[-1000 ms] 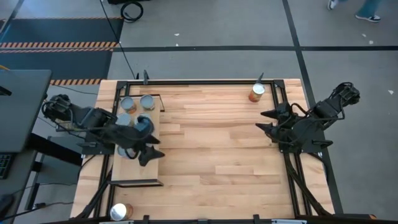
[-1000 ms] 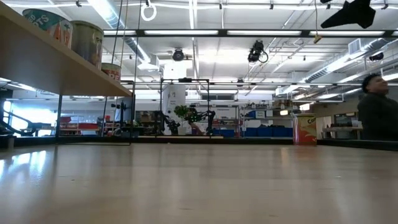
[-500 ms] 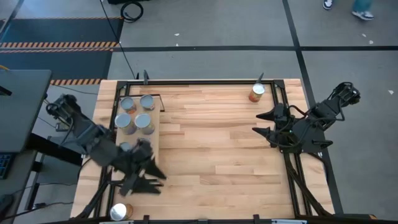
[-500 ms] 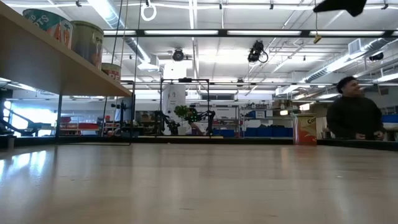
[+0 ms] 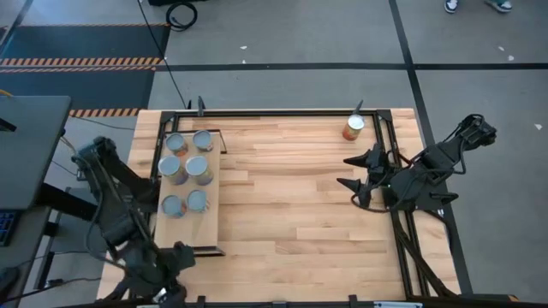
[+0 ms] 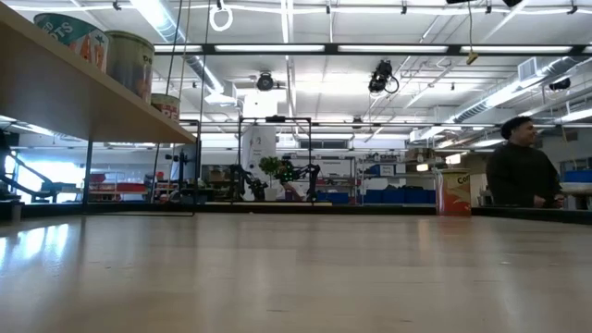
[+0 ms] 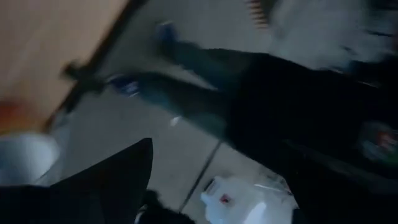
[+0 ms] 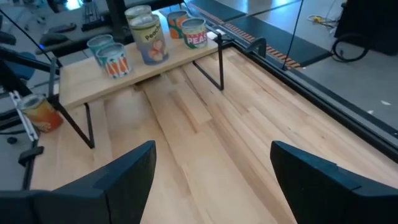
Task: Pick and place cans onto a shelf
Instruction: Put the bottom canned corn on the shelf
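Workshop floor with taped lines surrounds a striped-wood tabletop, framed in black metal.

The shelf stands along the tabletop's left side, a pale board on thin black legs. Six cans sit on it in three pairs; its near end is bare. One can stands alone on the tabletop at the far right corner. From the right wrist view, another can stands on the tabletop beside the shelf's near end; the high view hides it under the left arm.

The left gripper is at the near left corner, beyond the shelf's end. Its wrist view is blurred, but one dark finger shows with a broad gap beside it, so the jaws stand open and hold nothing. The right gripper hangs above the tabletop's right side, short of the lone can, jaws spread wide and empty.

Judged handling: the cans are rigid metal cylinders, probably moderately heavy if full, with smooth labelled sides that could slip under a light grip. Best taken across the middle of the side wall, kept upright.

Obstructions: the shelf's legs and black frame bars crowd the near-corner can. Cans already placed stand close together, so a new one risks knocking a neighbour. A person stands in the room behind, well clear of the arms.
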Robot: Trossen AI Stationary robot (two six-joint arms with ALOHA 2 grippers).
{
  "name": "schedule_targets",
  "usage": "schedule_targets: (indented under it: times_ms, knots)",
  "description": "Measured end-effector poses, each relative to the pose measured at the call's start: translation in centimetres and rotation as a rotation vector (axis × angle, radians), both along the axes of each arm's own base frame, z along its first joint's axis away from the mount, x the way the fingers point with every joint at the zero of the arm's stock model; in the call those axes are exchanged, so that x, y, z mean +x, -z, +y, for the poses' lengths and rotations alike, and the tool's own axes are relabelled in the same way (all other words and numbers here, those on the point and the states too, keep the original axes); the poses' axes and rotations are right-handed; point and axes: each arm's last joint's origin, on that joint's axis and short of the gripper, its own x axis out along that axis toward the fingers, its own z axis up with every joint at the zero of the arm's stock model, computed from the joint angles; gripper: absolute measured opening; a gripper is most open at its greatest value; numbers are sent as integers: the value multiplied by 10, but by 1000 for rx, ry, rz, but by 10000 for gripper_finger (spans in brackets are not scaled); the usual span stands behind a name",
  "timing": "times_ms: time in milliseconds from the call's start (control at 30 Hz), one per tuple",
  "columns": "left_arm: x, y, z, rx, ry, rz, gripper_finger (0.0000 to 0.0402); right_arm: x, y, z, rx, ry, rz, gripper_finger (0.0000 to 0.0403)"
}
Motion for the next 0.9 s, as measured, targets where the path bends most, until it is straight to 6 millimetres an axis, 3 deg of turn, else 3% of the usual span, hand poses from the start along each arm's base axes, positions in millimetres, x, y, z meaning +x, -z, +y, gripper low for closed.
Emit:
schedule_targets:
  times_ms: [367,700,900]
  knots:
    - [-10,64,-29,179,29,614,347,16,10,10,-34,1,49,322]
    - [-16,108,-51,383,34,757,347,17,12,12,-34,-21,66,322]
    - [-19,112,-54,402,-1,747,351,17,12,12,-33,-36,74,322]
